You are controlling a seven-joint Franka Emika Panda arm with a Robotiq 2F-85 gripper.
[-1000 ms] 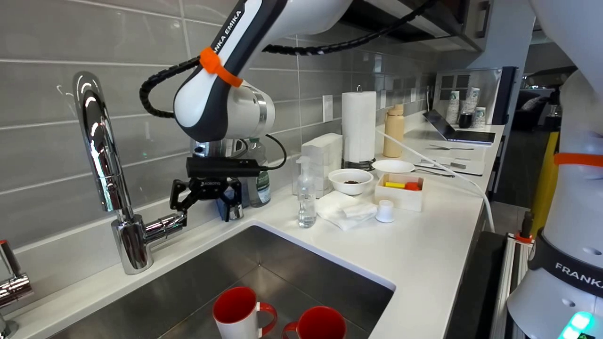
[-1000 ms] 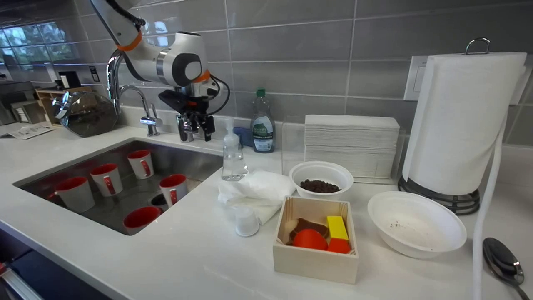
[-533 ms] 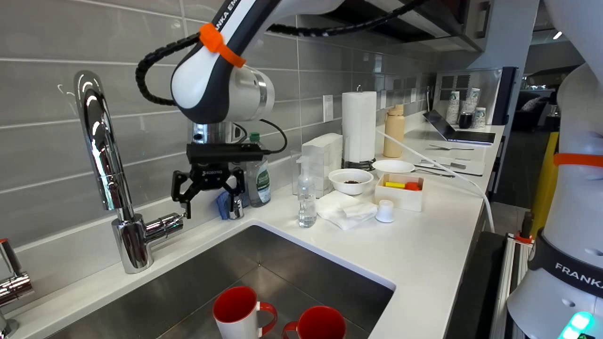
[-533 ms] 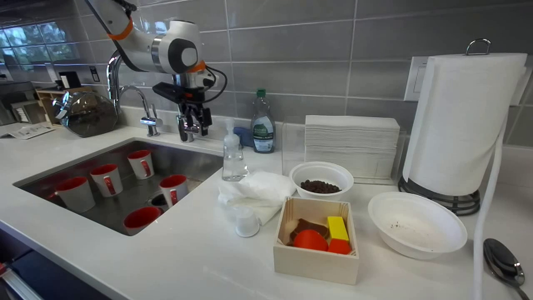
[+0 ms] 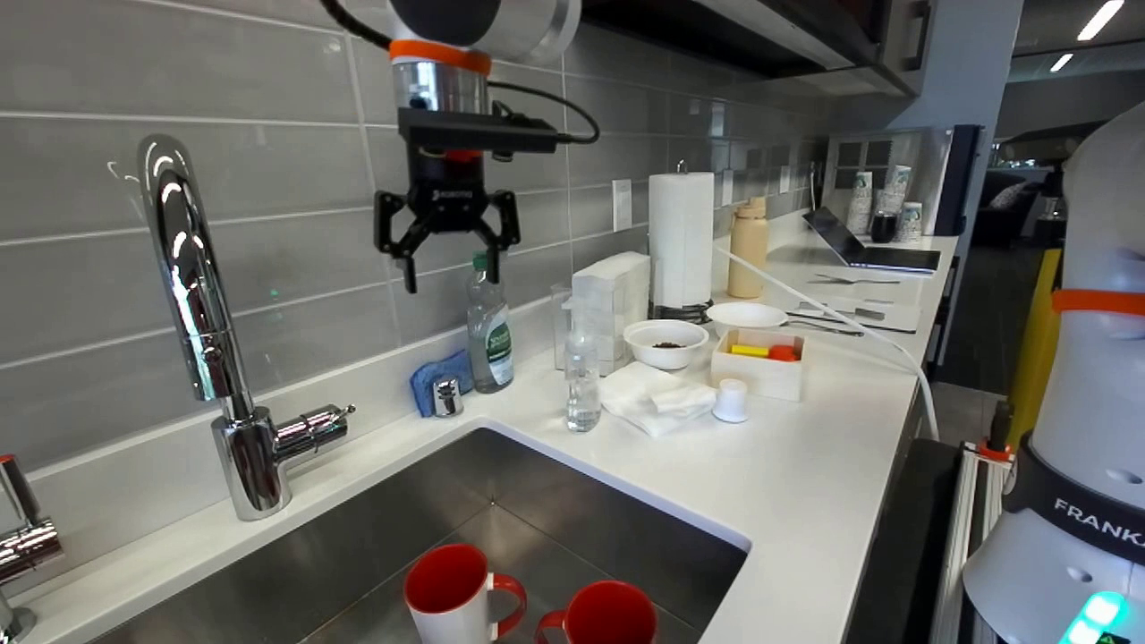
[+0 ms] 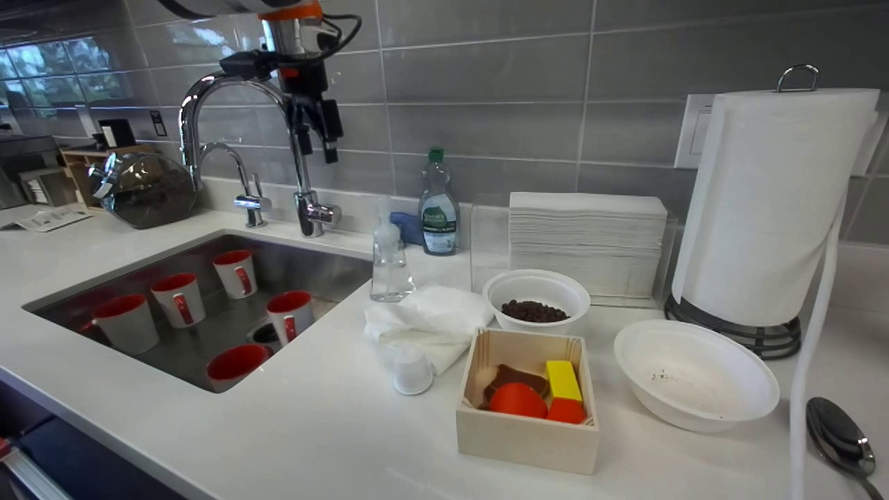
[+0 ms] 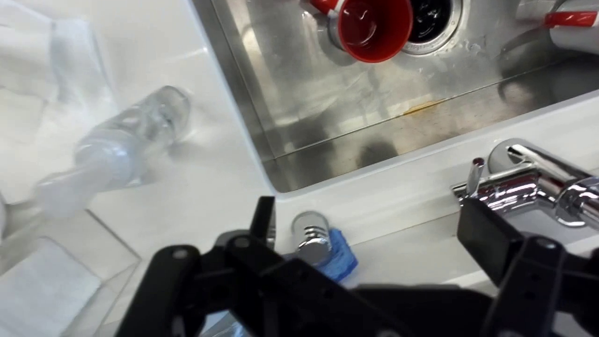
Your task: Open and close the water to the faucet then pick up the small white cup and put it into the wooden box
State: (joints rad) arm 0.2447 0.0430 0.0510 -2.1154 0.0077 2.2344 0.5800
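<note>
The chrome faucet [image 5: 253, 465] stands behind the sink; its side lever [image 5: 315, 431] points toward the soap bottles, and no water stream shows. In the wrist view the faucet's lever body [image 7: 510, 189] is at the right. My gripper [image 5: 452, 277] is open and empty, high above the counter's back edge, apart from the lever; it also shows in the other view [image 6: 319, 154]. The small white cup [image 6: 412, 370] stands upside down on the counter beside the wooden box [image 6: 526, 437], also in an exterior view [image 5: 731, 401]. The box holds red, yellow and brown pieces. The cup is out of the wrist view.
Several red-and-white mugs [image 6: 178, 300] stand in the steel sink [image 5: 537, 528]. A clear pump bottle [image 5: 583, 380], a dish soap bottle [image 5: 492, 340], a crumpled napkin [image 6: 430, 316], white bowls [image 6: 694, 375] and a paper towel roll [image 6: 771, 208] stand along the counter.
My gripper has risen from beside the faucet's lever and moved away from it toward the soap bottle side. It stays open. The cup and box have not moved.
</note>
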